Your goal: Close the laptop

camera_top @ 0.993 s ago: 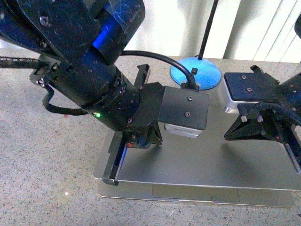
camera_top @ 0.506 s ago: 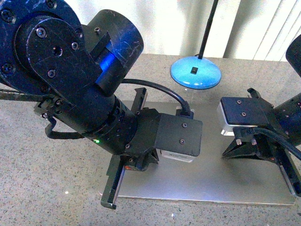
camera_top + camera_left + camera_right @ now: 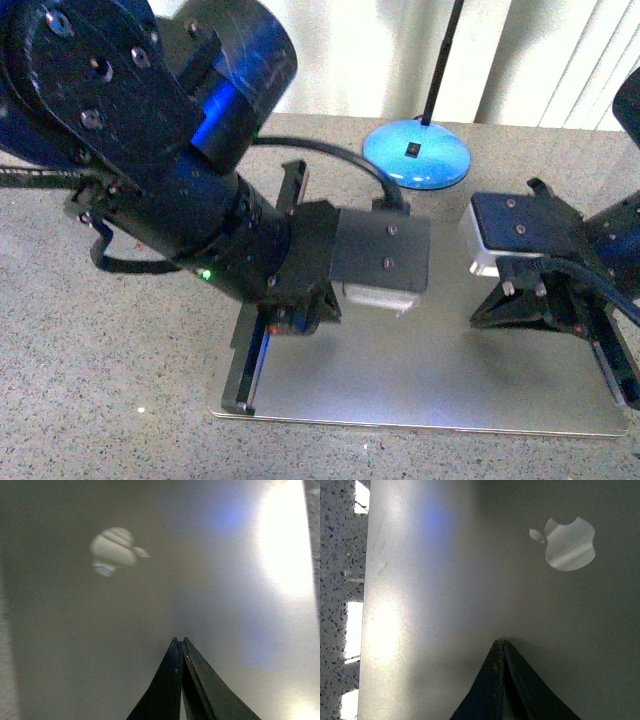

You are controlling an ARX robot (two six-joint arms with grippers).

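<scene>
Laptop (image 3: 430, 370) lid now fully down, directly beneath left hand (image 3: 180, 641) and right hand (image 3: 500, 643), both fingers-together and empty.

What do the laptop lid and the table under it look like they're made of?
Laptop lid: likely matte metal, silver-grey, with soft glare patches; its logo is mirror-shiny. Table: looks like speckled stone or composite, grey with dark flecks, dull finish.
</scene>
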